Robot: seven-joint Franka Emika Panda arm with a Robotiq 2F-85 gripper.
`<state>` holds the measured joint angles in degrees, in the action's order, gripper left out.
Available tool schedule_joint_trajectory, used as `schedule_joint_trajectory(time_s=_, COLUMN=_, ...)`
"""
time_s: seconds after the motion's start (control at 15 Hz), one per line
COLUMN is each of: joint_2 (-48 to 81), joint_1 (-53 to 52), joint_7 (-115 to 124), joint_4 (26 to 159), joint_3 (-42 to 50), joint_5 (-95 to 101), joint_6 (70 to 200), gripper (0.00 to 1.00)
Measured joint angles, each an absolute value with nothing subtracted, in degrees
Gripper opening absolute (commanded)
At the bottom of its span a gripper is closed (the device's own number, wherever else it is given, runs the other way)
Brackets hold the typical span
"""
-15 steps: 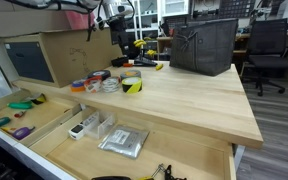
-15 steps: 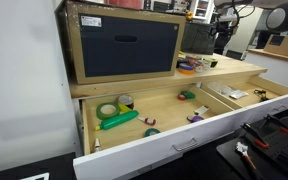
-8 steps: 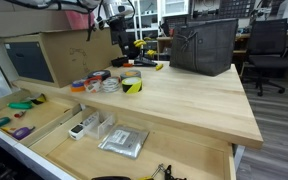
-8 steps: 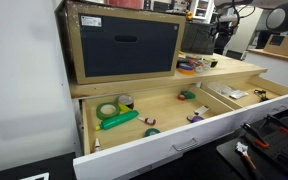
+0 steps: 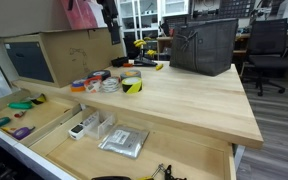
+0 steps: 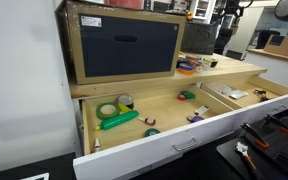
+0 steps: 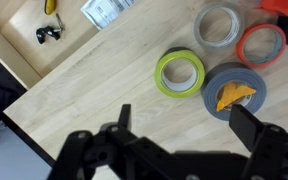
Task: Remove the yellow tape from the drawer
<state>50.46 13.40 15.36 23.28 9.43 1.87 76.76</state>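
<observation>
Butcher-block tabletop [image 5: 194, 95] is filling most of an exterior view, its front edge overhanging the drawer [image 5: 184, 152]. The drawer is standing pulled out and is getting cropped by the bottom border. In both exterior views the arm [image 5: 108, 12] is mostly cut off by the top border. Only a dark stretch is showing, so its joints are hard to read.

A cardboard box [image 5: 69, 52] and a black basket [image 5: 204, 45] are sitting toward the back. A wide bare run of wood is lying open from them to the front edge and out to the far corner.

The yellow tape [image 5: 132, 85] is lying flat on the tabletop, out of the drawer, at the near end of a cluster of rolls. Black stripes are showing on its side wall.

In the wrist view the camera is looking straight down. The gripper [image 7: 181, 118] is hanging over bare wood just short of the yellow tape [image 7: 180, 73], fingers [image 7: 124, 112] spread wide with nothing between them. The gripper body is reading as a dark blur along the bottom. A grey roll [image 7: 232, 90] is sitting right against the yellow tape; cannot tell if they are touching. An orange roll [image 7: 262, 43] and a clear roll [image 7: 219, 25] are lying beyond. A corner of the drawer is peeking in at top left, with a small black clip [image 7: 49, 33] inside.
</observation>
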Motion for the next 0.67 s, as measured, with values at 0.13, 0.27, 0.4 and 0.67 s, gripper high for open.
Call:
schedule_joint_trajectory(time_s=0.13, joint_2=48.6, joint_1=13.5, joint_7=13.4, joint_4=19.9, joint_3=8.5, joint_5=1.9, joint_6=72.5, gripper=1.0)
schedule_joint_trajectory(time_s=0.27, joint_2=45.3, joint_1=13.1, joint_7=11.6, joint_4=19.6, joint_3=7.5, joint_5=1.9, joint_6=70.3, gripper=1.0)
schedule_joint_trajectory(time_s=0.4, joint_2=41.9, joint_1=12.7, joint_7=9.6, joint_4=19.7, joint_3=6.2, joint_5=1.9, joint_6=67.5, gripper=1.0)
schedule_joint_trajectory(time_s=0.67, joint_2=36.1, joint_1=11.6, joint_7=6.3, joint_4=20.0, joint_3=3.0, joint_5=0.0, joint_6=59.8, gripper=1.0)
